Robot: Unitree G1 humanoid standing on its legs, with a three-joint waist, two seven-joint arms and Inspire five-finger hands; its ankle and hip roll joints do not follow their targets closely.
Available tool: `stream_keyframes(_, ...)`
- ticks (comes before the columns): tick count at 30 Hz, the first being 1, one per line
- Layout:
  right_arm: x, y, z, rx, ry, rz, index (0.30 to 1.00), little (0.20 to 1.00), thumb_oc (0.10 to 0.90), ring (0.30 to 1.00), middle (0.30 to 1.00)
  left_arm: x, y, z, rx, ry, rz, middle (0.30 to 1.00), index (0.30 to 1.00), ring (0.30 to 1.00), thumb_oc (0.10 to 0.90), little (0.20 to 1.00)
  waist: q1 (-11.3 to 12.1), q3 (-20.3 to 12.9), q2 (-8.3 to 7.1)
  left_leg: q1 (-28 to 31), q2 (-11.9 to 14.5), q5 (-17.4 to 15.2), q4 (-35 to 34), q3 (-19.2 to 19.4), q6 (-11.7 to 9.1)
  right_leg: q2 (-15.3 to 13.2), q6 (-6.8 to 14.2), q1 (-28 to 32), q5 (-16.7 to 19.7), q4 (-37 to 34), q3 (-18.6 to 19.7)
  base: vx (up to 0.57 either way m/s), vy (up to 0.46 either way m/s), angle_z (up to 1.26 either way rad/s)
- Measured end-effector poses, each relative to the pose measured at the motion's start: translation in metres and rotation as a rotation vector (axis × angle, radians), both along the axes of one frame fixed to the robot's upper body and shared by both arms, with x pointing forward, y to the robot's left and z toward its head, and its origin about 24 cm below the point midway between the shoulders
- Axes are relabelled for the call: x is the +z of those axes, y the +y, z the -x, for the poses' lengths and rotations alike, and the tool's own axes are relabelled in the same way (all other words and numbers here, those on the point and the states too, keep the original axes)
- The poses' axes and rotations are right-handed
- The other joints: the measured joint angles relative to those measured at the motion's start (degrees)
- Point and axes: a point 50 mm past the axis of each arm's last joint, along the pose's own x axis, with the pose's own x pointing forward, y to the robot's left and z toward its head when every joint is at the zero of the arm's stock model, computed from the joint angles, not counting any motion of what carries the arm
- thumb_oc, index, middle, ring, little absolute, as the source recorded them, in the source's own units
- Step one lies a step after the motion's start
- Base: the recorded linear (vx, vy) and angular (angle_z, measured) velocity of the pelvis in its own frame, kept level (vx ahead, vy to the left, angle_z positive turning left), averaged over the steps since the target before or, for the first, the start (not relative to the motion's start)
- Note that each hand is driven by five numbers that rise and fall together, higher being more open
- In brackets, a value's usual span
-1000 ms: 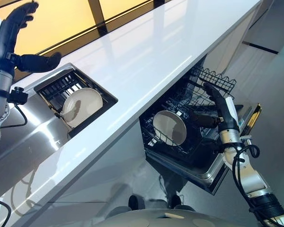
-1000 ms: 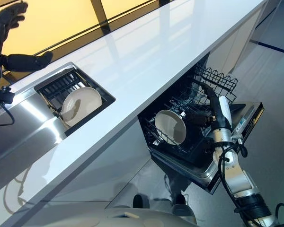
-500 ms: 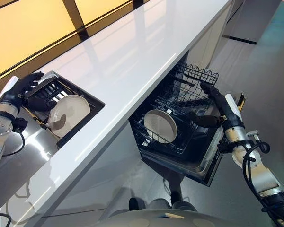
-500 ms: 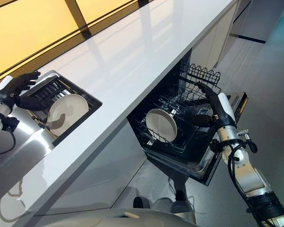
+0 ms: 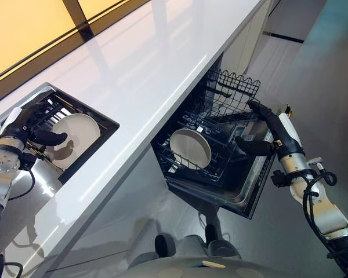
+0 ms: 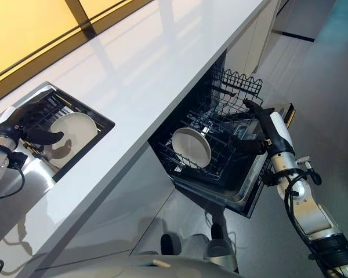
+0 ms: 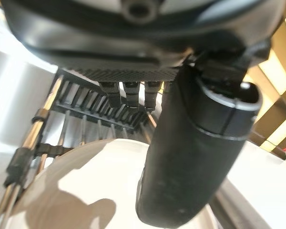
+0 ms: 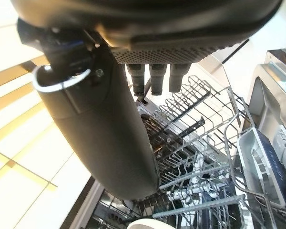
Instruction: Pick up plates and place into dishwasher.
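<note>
Already one white plate (image 5: 190, 148) stands upright in the dishwasher's lower rack (image 5: 217, 124), so part of the task looks done. Another plate (image 5: 75, 132) waits in the black drying rack (image 5: 98, 116) sunk in the counter. The left hand (image 5: 29, 124) is open beside it, touching nothing I can confirm. The right hand (image 5: 265, 128) hovers open and empty over the rack.

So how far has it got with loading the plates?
One plate already stands in the dishwasher rack, with the right hand open beside it. The left hand is open at a second plate in the sink rack, not gripping it. That plate still needs lifting and loading.
</note>
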Motion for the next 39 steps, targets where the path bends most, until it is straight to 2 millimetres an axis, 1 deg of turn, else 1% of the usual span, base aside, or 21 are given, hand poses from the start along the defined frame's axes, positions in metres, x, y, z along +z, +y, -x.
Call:
stream_keyframes(4,0.002,-0.001,-0.001,0.002,-0.006,-0.001,0.9,0.9,0.8,0.9,0.9,0.001,0.005,-0.001,0.025,0.007,-0.02,0.9,0.9,0.9,0.8,0.9,0.2,0.3,-0.19,-0.4,0.0,0.0,0.0,-0.1,0.0,0.0,0.0,-0.3,0.1,0.0,-0.2,0.0,0.047,0.02)
stream_keyframes(9,0.009,-0.004,-0.003,0.007,-0.016,0.032,0.9,0.9,0.8,0.9,0.9,0.003,0.007,-0.002,0.036,0.001,-0.026,0.9,0.9,0.9,0.8,0.9,0.3,2.2,-0.45,-0.4,0.0,0.0,0.0,0.0,0.0,0.0,0.1,-0.3,0.1,0.0,-0.1,-0.05,0.057,0.0)
stream_keyframes(12,0.014,-0.006,-0.005,0.011,-0.028,0.054,0.9,0.9,0.8,0.9,0.9,0.003,0.008,-0.002,0.045,0.002,-0.026,0.9,0.9,0.9,0.8,0.9,0.2,3.2,-0.66,-1.4,0.0,0.2,0.0,0.2,0.1,0.0,0.0,-1.5,0.4,0.0,0.2,-0.1,0.036,-0.06)
stream_keyframes(13,0.019,-0.006,-0.008,0.015,-0.043,0.065,0.9,0.9,0.8,0.9,0.9,0.006,0.009,-0.004,0.049,-0.007,-0.024,0.9,0.9,0.9,0.8,0.9,0.3,4.3,-0.86,-1.7,0.0,0.3,0.0,0.5,0.1,0.0,0.0,-1.9,0.7,0.0,0.5,-0.08,0.013,-0.08)
stream_keyframes(15,0.024,-0.005,-0.011,0.019,-0.062,0.068,0.9,0.9,0.8,0.9,0.9,0.009,0.009,-0.006,0.058,-0.016,-0.024,0.9,0.9,0.9,0.8,0.9,0.3,4.9,-1.18,-2.7,-0.1,0.4,0.0,0.6,0.1,0.0,0.0,-2.9,0.9,0.0,0.7,-0.09,0.008,-0.07)
stream_keyframes(18,0.032,-0.006,-0.014,0.023,-0.085,0.086,0.9,0.9,0.8,0.9,0.9,0.027,0.012,-0.009,0.065,-0.052,-0.052,0.9,0.9,0.9,0.8,0.9,0.8,6.5,-1.36,-2.8,-0.1,0.5,0.0,0.7,0.1,0.0,0.0,-3.1,1.0,0.0,0.8,-0.06,-0.007,-0.02)
stream_keyframes(21,0.036,-0.005,-0.016,0.021,-0.104,0.087,0.9,0.9,0.8,0.9,0.9,0.037,0.012,-0.012,0.064,-0.08,-0.061,0.9,0.9,0.9,0.8,0.9,1.1,7.4,-2.02,-3.1,0.0,0.5,0.0,0.6,0.1,0.0,0.0,-3.4,1.0,0.0,0.8,-0.01,-0.008,0.0)
stream_keyframes(23,0.037,-0.006,-0.016,0.015,-0.112,0.082,0.9,0.9,0.8,0.9,0.9,0.043,0.011,-0.015,0.056,-0.091,-0.066,0.9,0.9,0.9,0.8,0.9,1.6,7.5,-2.17,-3.2,-0.1,0.5,0.0,0.6,0.1,0.0,0.0,-3.3,1.0,0.0,0.7,0.0,0.0,0.0)
stream_keyframes(28,0.043,-0.004,-0.019,0.014,-0.141,0.074,0.9,0.9,0.8,0.9,0.9,0.047,0.009,-0.022,0.02,-0.048,-0.069,0.9,0.9,0.9,0.8,0.9,2.0,7.6,-2.25,-3.2,-0.1,0.5,0.0,0.5,0.1,0.0,0.0,-3.3,1.0,0.0,0.3,0.0,-0.002,0.01)
stream_keyframes(34,0.046,-0.006,-0.019,0.001,-0.157,0.072,0.9,0.9,0.8,0.9,0.9,0.05,0.01,-0.022,-0.014,-0.012,-0.058,0.9,0.9,0.9,0.8,0.9,1.8,7.7,-2.42,-3.3,-0.1,0.5,0.0,0.5,0.1,0.0,0.0,-3.3,1.0,0.0,0.3,0.0,0.0,0.0)
stream_keyframes(35,0.046,-0.006,-0.019,0.0,-0.157,0.072,0.9,0.9,0.8,0.9,0.9,0.05,0.01,-0.021,-0.018,-0.011,-0.05,0.862,0.862,0.862,0.756,0.856,1.9,7.7,-2.5,-3.3,-0.1,0.5,0.0,0.5,0.1,0.0,0.0,-3.3,1.0,0.0,0.3,0.0,0.0,0.0)
stream_keyframes(36,0.046,-0.006,-0.019,0.0,-0.157,0.072,0.9,0.9,0.8,0.9,0.9,0.051,0.01,-0.021,-0.02,-0.011,-0.045,0.806,0.806,0.806,0.69,0.79,1.9,7.8,-2.59,-3.3,-0.1,0.5,0.0,0.5,0.1,0.0,0.0,-3.3,1.0,0.0,0.3,0.0,0.0,0.0)
stream_keyframes(37,0.046,-0.006,-0.019,0.0,-0.157,0.071,0.9,0.9,0.8,0.9,0.9,0.053,0.011,-0.021,-0.02,-0.01,-0.046,0.799,0.799,0.799,0.682,0.782,1.9,7.9,-2.71,-3.3,-0.1,0.5,0.0,0.5,0.1,0.0,0.0,-3.3,1.0,0.0,0.3,0.0,0.0,0.0)
stream_keyframes(38,0.046,-0.006,-0.019,0.0,-0.157,0.07,0.9,0.9,0.8,0.9,0.9,0.054,0.012,-0.02,-0.021,-0.01,-0.049,0.714,0.714,0.714,0.583,0.683,1.9,8.0,-2.86,-3.3,-0.1,0.5,0.0,0.5,0.1,0.0,0.0,-3.3,1.0,0.0,0.3,0.0,0.0,0.0)
stream_keyframes(39,0.046,-0.006,-0.019,0.0,-0.157,0.07,0.9,0.9,0.8,0.9,0.9,0.057,0.013,-0.019,-0.023,-0.011,-0.048,0.573,0.573,0.573,0.418,0.518,1.9,8.2,-3.07,-3.3,-0.1,0.5,0.0,0.5,0.1,0.0,0.0,-3.3,1.0,0.0,0.3,0.0,0.0,0.0)
